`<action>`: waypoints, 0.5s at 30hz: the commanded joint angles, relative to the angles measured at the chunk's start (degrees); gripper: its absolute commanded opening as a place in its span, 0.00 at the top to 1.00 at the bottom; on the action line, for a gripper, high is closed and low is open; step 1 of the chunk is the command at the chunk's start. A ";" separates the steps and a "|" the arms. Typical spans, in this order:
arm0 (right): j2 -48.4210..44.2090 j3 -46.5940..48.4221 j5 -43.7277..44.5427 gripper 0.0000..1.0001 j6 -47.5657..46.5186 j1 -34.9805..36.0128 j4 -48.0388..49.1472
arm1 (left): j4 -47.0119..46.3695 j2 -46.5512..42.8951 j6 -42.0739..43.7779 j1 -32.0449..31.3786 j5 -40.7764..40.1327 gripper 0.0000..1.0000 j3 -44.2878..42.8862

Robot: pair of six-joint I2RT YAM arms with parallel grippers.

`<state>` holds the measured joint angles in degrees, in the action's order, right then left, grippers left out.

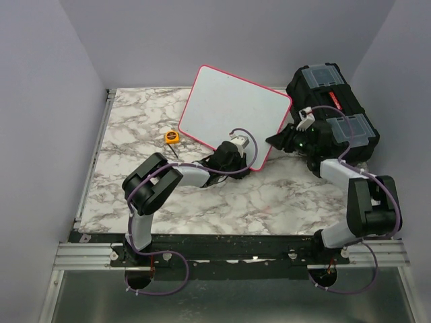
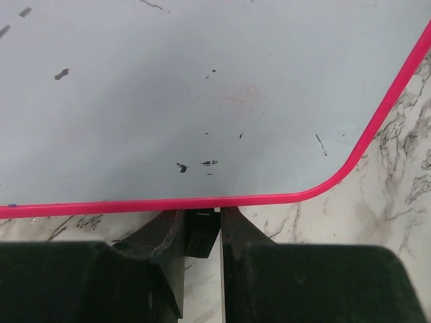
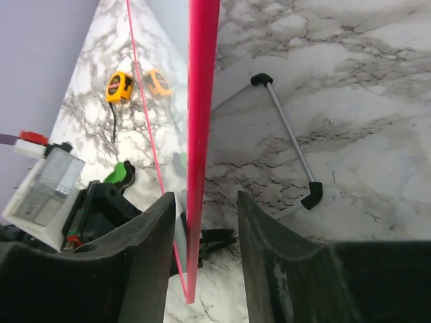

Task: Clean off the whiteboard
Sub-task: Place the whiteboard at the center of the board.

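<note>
The whiteboard (image 1: pixel 232 108), white with a pink-red rim, stands tilted at the back middle of the marble table. In the left wrist view its face (image 2: pixel 202 101) shows small black specks and a faint red smudge, no lettering. My left gripper (image 1: pixel 227 153) is at the board's lower edge. Its jaws (image 2: pixel 202 214) are shut on a small ribbed black piece (image 2: pixel 201 235) just under the rim, apparently a foot of the board. My right gripper (image 1: pixel 277 139) is at the board's right edge. Its jaws (image 3: pixel 207 196) stand open astride the rim (image 3: pixel 202 81), the left finger close to the board.
A black toolbox (image 1: pixel 333 111) with clear lid compartments stands at the back right, behind my right arm. A yellow tape measure (image 1: pixel 172 137) lies left of the board, also in the right wrist view (image 3: pixel 118 86). A wire stand (image 3: pixel 289 134) with black ends lies behind the board.
</note>
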<state>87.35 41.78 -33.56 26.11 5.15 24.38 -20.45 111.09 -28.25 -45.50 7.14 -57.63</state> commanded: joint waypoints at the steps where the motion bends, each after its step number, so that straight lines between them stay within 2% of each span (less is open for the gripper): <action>1: -4.14 -1.66 -4.55 0.61 1.27 -1.42 2.03 | 9.25 3.50 -4.02 2.34 -3.09 1.00 1.49; 4: -3.48 -2.75 -9.22 0.68 3.73 -1.37 5.60 | 9.27 3.43 -3.92 2.43 -3.09 1.00 1.40; 9: 1.37 -0.38 -10.94 0.66 5.81 -1.38 6.47 | 9.46 3.35 -3.92 2.52 -3.01 1.00 1.37; 14: 2.58 0.03 -12.73 0.73 7.94 -1.29 10.22 | 9.37 3.91 -4.09 2.51 -2.79 1.00 1.06; 15: 2.88 0.14 -13.01 0.77 8.15 -1.20 10.69 | 9.42 4.03 -4.09 2.52 -2.74 1.00 0.94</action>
<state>89.27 40.34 -42.87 32.01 3.66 30.04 -20.25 111.46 -27.81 -45.17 7.14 -57.74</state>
